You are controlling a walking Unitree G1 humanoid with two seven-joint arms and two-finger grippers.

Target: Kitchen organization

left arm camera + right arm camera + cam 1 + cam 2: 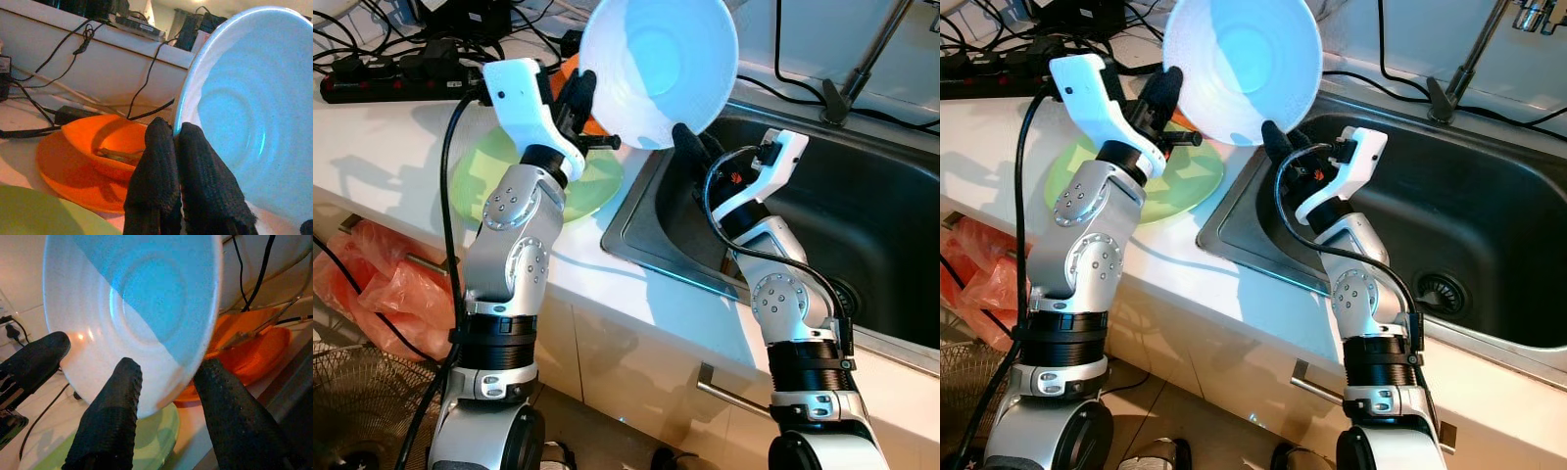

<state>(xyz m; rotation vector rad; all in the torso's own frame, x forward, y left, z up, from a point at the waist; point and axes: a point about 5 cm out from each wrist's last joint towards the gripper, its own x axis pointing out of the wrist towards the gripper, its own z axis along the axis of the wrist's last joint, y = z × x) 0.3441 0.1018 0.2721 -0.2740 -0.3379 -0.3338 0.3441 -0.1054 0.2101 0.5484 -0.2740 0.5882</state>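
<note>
Left claw [582, 93] clamped on the white bowl [658, 69] above the sink [862, 211], right claw [166, 377] apart astride its rim, apparently mid-handover; next, right closes.

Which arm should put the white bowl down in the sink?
Probably the left. The left gripper is pinched on the white bowl's rim, while the right gripper is open beneath it. The sink is close by.

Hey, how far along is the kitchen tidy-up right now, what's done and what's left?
Nothing looks put away yet. In hand: the white bowl is held up tilted over the counter edge by the sink, the left tool pinching its rim and the right tool open around its lower rim. Left: the green plate and the orange bowl on its orange plate still sit on the counter.
</note>
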